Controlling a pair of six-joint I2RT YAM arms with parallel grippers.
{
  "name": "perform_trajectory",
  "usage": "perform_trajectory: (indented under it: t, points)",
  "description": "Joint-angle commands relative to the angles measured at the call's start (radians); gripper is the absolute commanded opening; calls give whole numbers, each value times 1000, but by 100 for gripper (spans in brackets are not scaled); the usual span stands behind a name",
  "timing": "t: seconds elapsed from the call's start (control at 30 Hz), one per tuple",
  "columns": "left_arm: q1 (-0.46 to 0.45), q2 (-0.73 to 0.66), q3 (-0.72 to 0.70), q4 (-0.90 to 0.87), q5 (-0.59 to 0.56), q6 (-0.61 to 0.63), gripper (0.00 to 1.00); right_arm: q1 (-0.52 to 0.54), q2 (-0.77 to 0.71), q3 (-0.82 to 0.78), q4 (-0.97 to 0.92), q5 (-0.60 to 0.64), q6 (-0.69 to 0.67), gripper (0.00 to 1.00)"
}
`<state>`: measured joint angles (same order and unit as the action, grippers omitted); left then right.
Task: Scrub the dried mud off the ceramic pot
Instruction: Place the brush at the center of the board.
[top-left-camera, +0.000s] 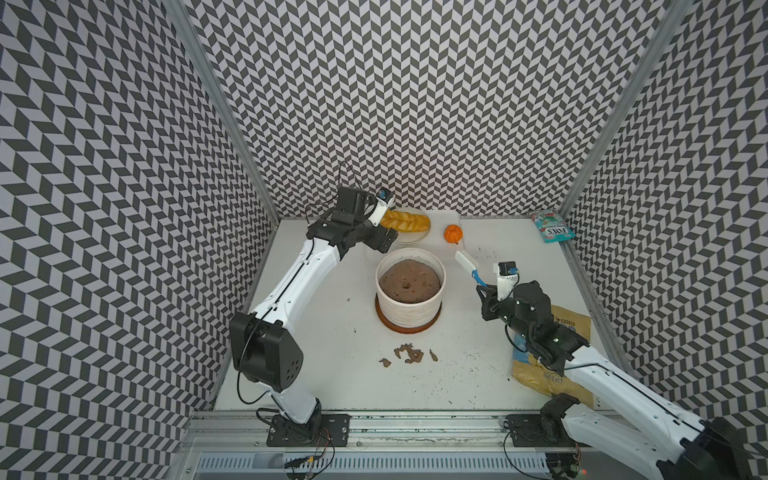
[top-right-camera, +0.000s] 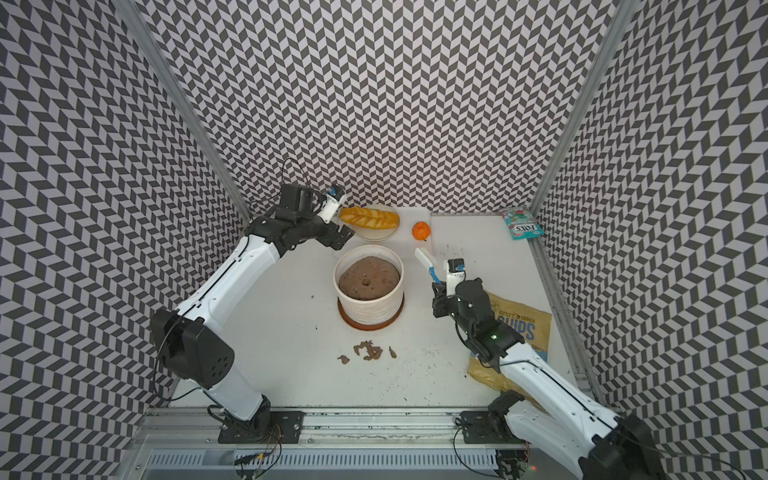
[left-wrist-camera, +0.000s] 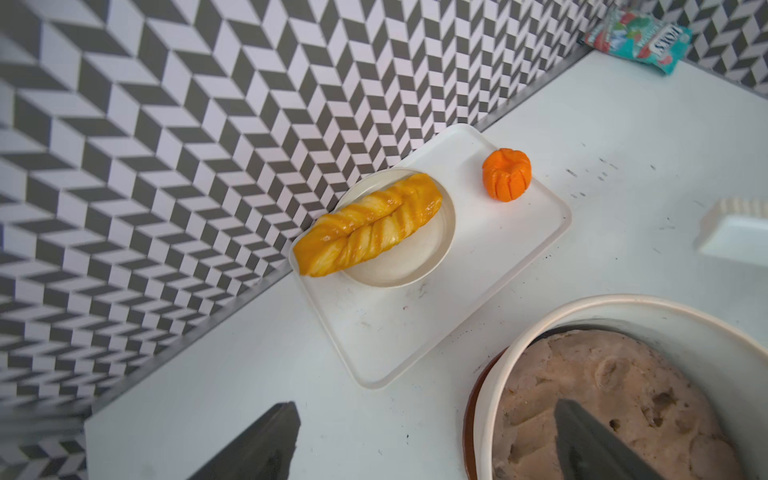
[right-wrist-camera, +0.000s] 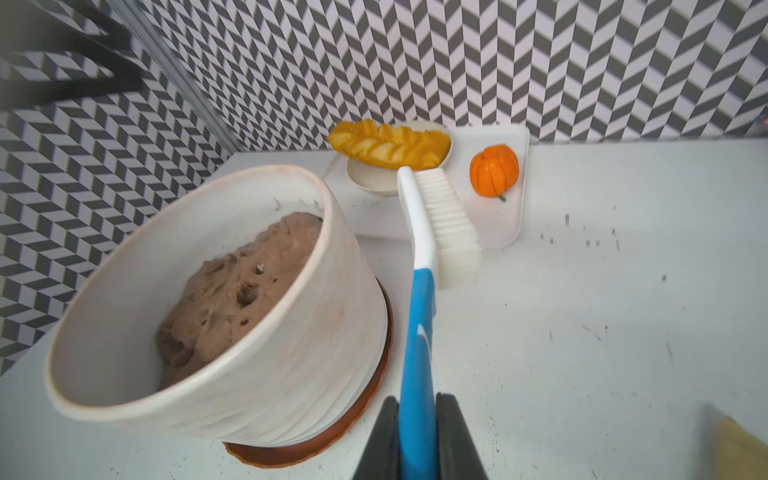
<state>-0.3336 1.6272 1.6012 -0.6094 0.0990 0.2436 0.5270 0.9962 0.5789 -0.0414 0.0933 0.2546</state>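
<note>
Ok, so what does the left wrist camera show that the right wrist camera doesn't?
Only the left wrist view: the candy packet, and the left gripper, jaws wide apart, holding nothing. Only the right wrist view: the brush's blue handle clamped in the right gripper, the ceramic pot's ribbed outer wall, and a tan corner of the chip bag. Both: the pot with its soil, the pastry on its plate, the small orange pumpkin on the tray, and the brush's white head.
</note>
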Motion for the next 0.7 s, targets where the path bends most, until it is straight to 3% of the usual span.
perform_trajectory:
  t: [0.0,0.4,0.67]
  points:
    - [38,-88,-135,182,-77,-162,100,-3,76,3,97,-18,33,0]
    - [80,-403,-697,531,-236,-412,100,-2,251,-126,285,-17,82,0]
    - [80,-401,-829,650,-302,-463,100,0,280,-177,330,-23,92,3]
